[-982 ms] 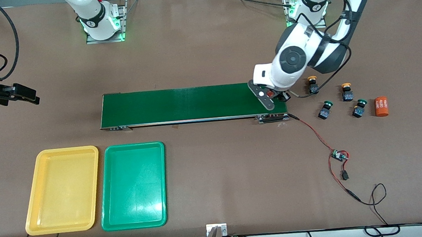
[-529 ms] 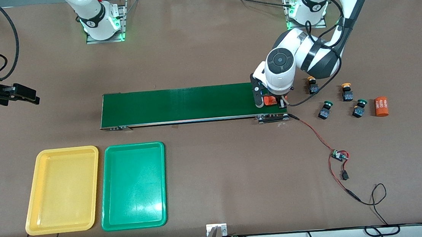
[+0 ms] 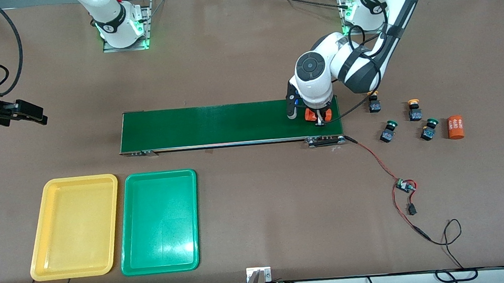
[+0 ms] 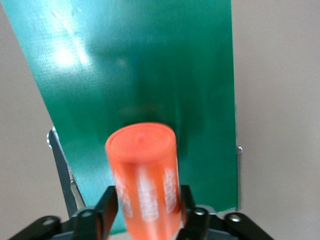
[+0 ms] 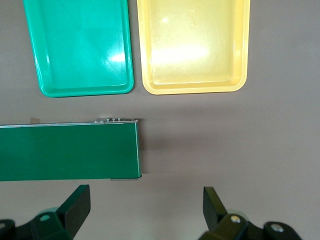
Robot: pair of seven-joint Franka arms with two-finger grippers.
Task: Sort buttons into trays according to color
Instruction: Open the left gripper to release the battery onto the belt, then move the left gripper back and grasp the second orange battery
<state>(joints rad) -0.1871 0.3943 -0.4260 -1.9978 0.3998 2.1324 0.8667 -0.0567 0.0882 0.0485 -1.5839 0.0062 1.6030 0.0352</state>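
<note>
Since a second ago the left gripper [image 3: 317,116] has lowered its orange cylinder [image 4: 145,175] onto the conveyor belt [image 3: 214,125], fingers opening to let it go. Four buttons [image 3: 387,131] lie untouched near the belt's left-arm end. Yellow tray [image 3: 74,227] and green tray [image 3: 158,222] sit side by side. Right gripper [image 5: 145,212] waits, spread wide.

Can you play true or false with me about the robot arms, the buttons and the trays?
1. The left gripper is letting go of an orange cylinder on the green conveyor belt. True.
2. The yellow tray has two buttons in it. False: both trays hold nothing.
3. All four buttons sit on the table near the left arm's end of the belt. True.
4. The right gripper is shut on a green button. False: it is open and holds nothing, waiting.
5. The green tray lies beside the yellow tray. True.
</note>
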